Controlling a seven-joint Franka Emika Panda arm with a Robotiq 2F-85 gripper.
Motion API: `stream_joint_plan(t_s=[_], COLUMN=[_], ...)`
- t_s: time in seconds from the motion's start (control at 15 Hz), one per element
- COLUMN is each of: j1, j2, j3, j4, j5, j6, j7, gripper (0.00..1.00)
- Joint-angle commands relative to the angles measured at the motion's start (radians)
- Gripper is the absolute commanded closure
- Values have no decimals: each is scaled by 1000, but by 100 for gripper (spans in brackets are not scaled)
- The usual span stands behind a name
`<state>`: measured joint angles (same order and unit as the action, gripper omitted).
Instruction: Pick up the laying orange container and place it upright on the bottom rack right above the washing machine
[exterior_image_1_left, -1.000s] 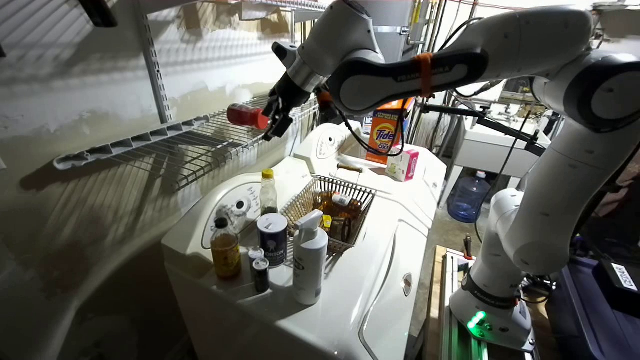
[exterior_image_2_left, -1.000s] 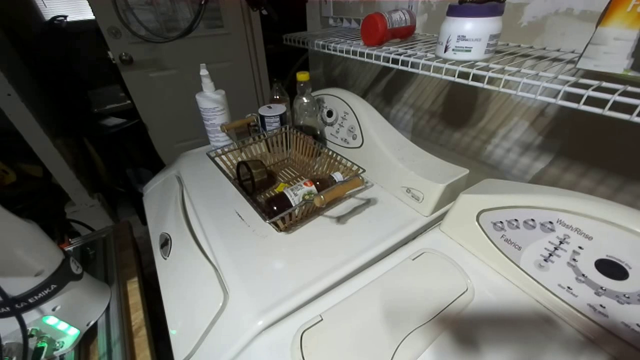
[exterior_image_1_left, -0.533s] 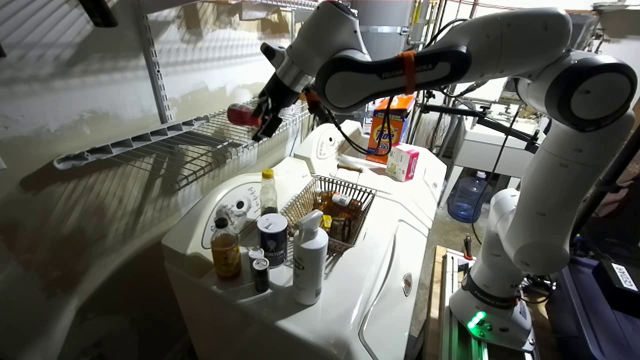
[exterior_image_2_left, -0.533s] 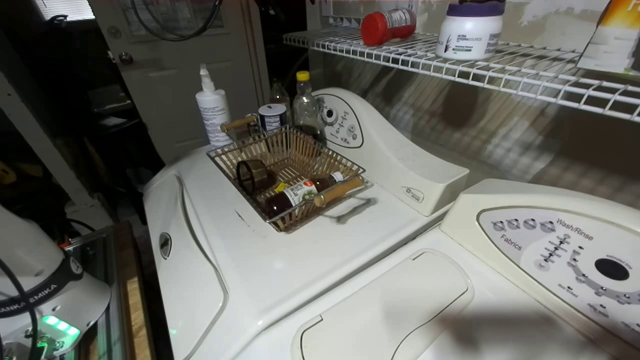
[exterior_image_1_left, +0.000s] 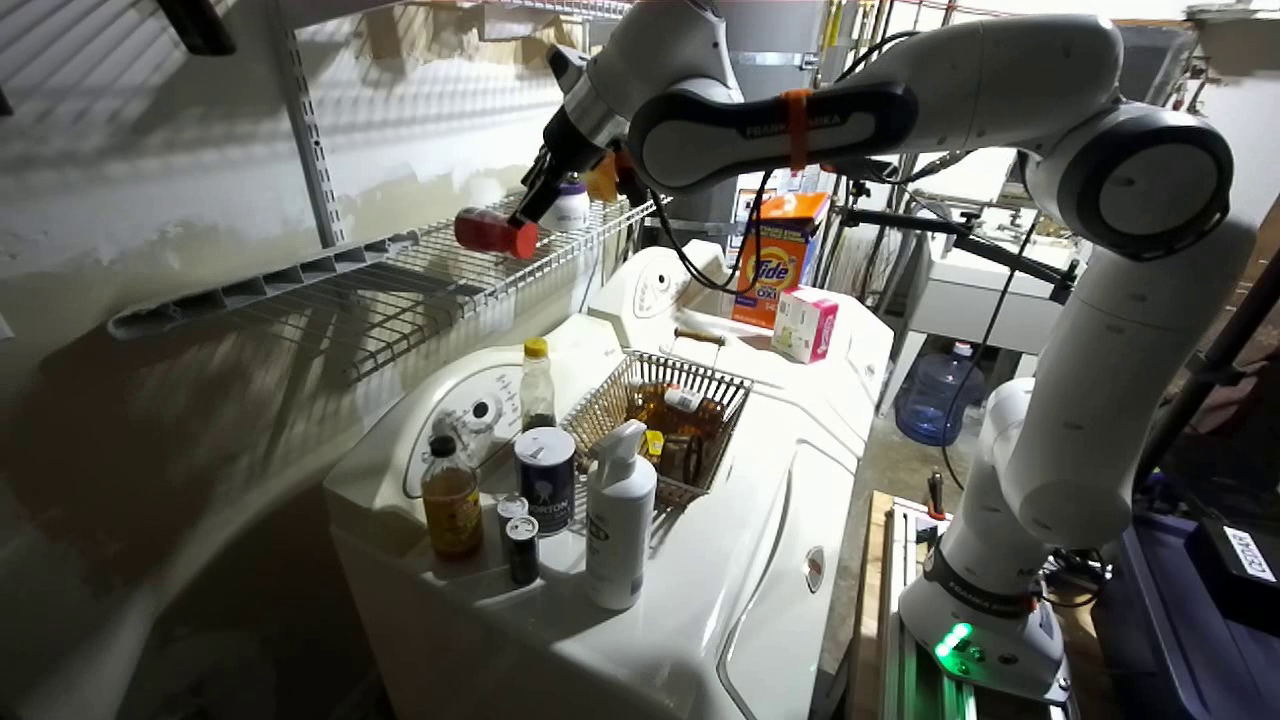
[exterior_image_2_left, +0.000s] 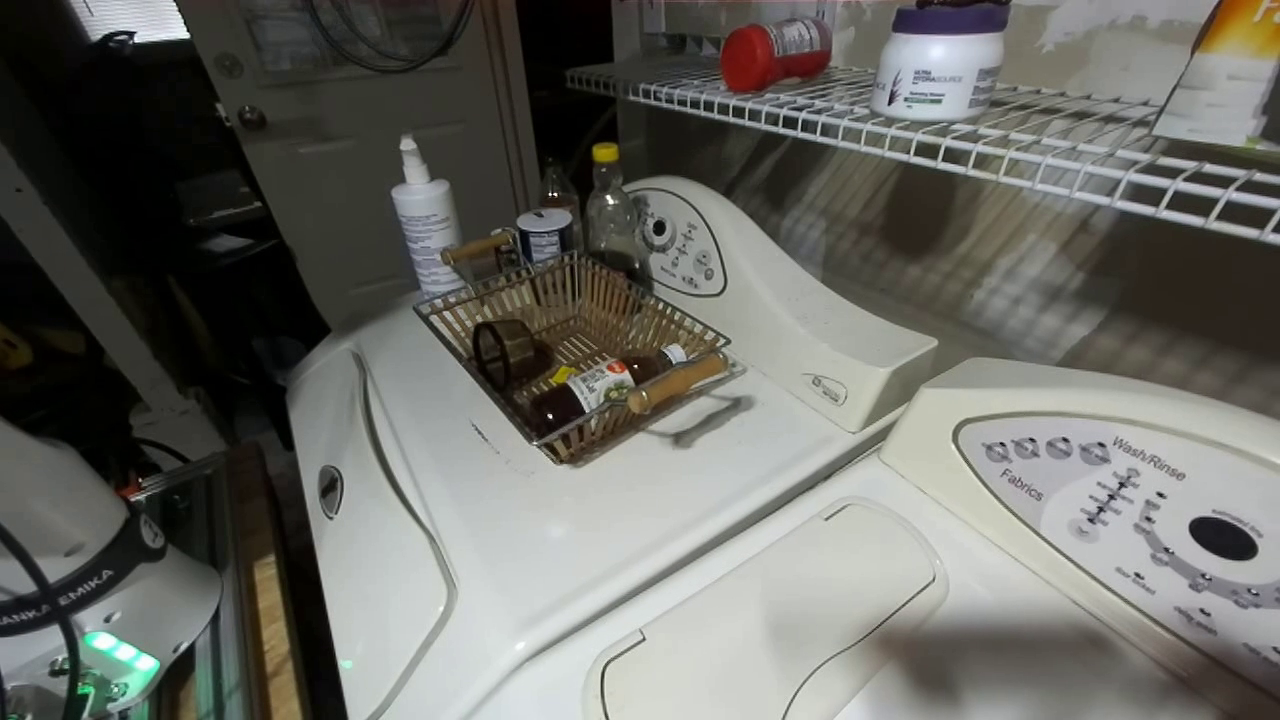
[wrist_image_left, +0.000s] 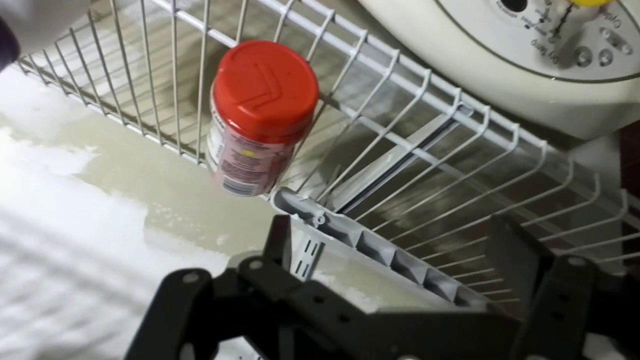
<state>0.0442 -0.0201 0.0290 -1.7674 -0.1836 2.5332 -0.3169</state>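
Observation:
The orange container (exterior_image_1_left: 485, 231), reddish with a red cap, lies on its side on the bottom rack (exterior_image_1_left: 415, 310), a white wire shelf. Both show in an exterior view too: the container (exterior_image_2_left: 772, 56) and the rack (exterior_image_2_left: 1060, 160). In the wrist view the container (wrist_image_left: 260, 120) is up and left of my fingers, cap toward the camera, not between them. My gripper (wrist_image_left: 397, 245) is open and empty. In an exterior view my gripper (exterior_image_1_left: 524, 212) overlaps the container near its cap; I cannot tell whether they touch. The washing machine (exterior_image_2_left: 760, 630) stands below the rack.
A white jar with a purple lid (exterior_image_2_left: 940, 65) stands on the rack beside the container, then an orange-and-white box (exterior_image_2_left: 1225, 75). A grey ribbed piece (wrist_image_left: 385, 250) lies along the rack's wall side. The dryer (exterior_image_2_left: 500, 540) carries a basket (exterior_image_2_left: 640, 435) and several bottles.
In an exterior view my gripper has shifted left, then risen and turned, so its fingers now point down at the cap. The purple-lidded jar has come into view behind it. The container has not moved.

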Motion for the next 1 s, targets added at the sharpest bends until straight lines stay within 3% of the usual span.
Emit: stream_joint_plan(t_s=[0.0, 0.07, 0.73, 0.93], j1=[-13, -15, -14, -19], j2=[82, 99, 283, 334], j3=[-4, -9, -13, -15], j4=[118, 147, 426, 488], j5=[-51, -138, -48, -38], j6=[-34, -80, -311, -334], j7=[106, 165, 169, 158], gripper=[0, 0, 0, 0])
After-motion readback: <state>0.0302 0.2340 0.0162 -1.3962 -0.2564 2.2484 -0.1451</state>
